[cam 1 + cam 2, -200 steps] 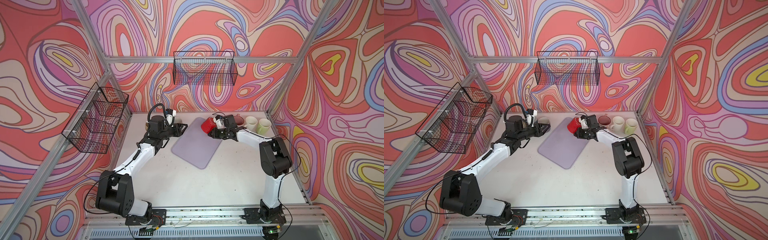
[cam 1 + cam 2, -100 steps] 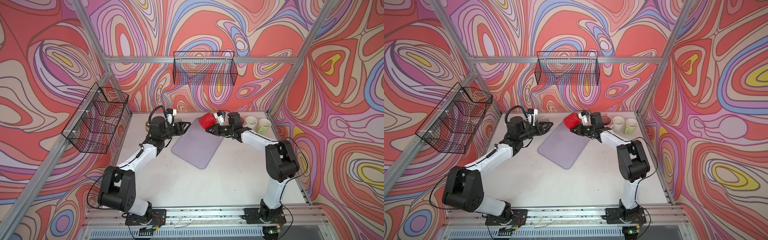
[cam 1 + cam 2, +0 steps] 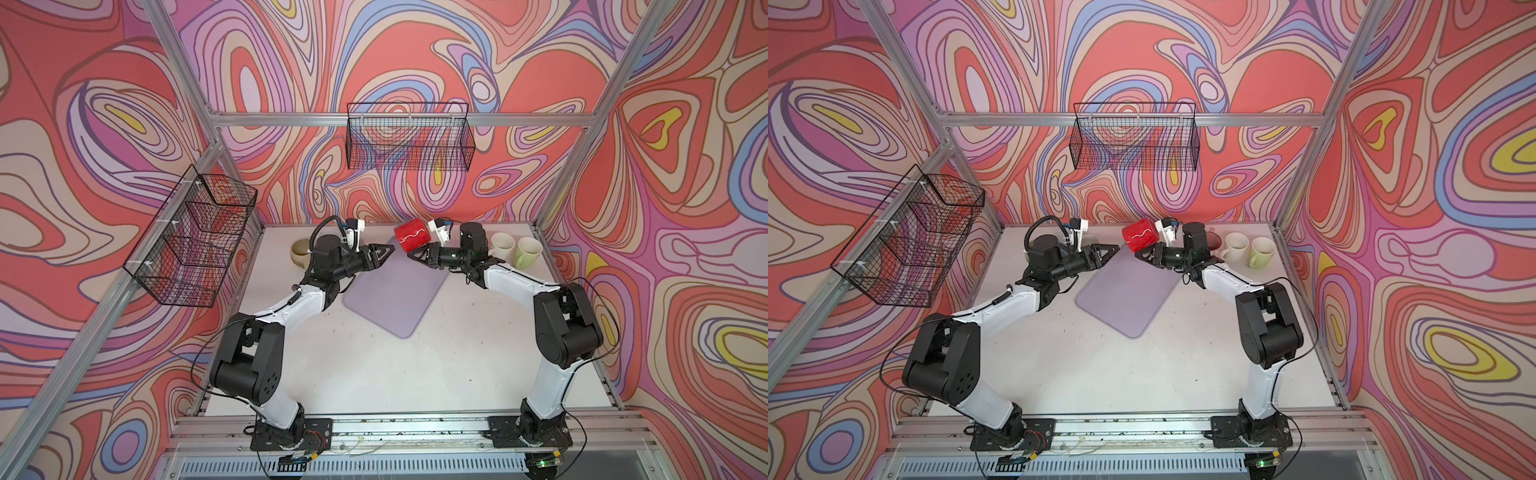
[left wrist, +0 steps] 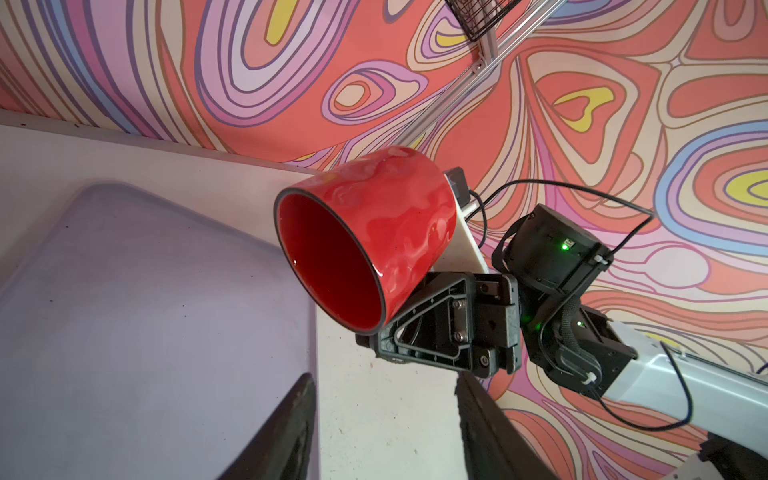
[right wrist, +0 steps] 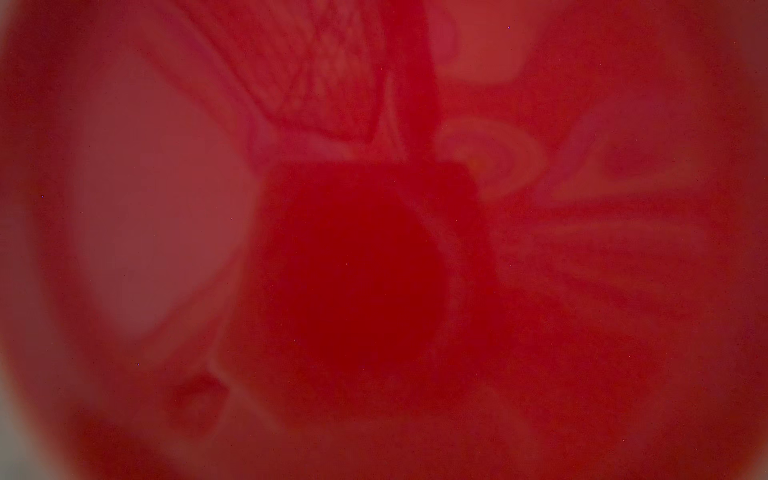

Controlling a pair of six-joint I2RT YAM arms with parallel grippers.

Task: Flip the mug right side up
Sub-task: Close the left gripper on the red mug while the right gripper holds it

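The red mug hangs in the air over the far end of the purple mat, tipped on its side. In the left wrist view the mug's mouth faces that camera and slants downward. My right gripper is shut on the mug's lower side; its handle is hidden. Blurred red glaze of the mug fills the right wrist view. My left gripper stands open a short way left of the mug's mouth, with nothing between its fingers.
The purple mat lies at mid-table. A beige cup sits behind the left arm. A white mug and a green mug stand upright at the back right. Wire baskets hang on the walls.
My right gripper has raised the mug slightly and tipped its mouth toward the left arm. My left gripper has opened wider and moved right, closer to the mug.
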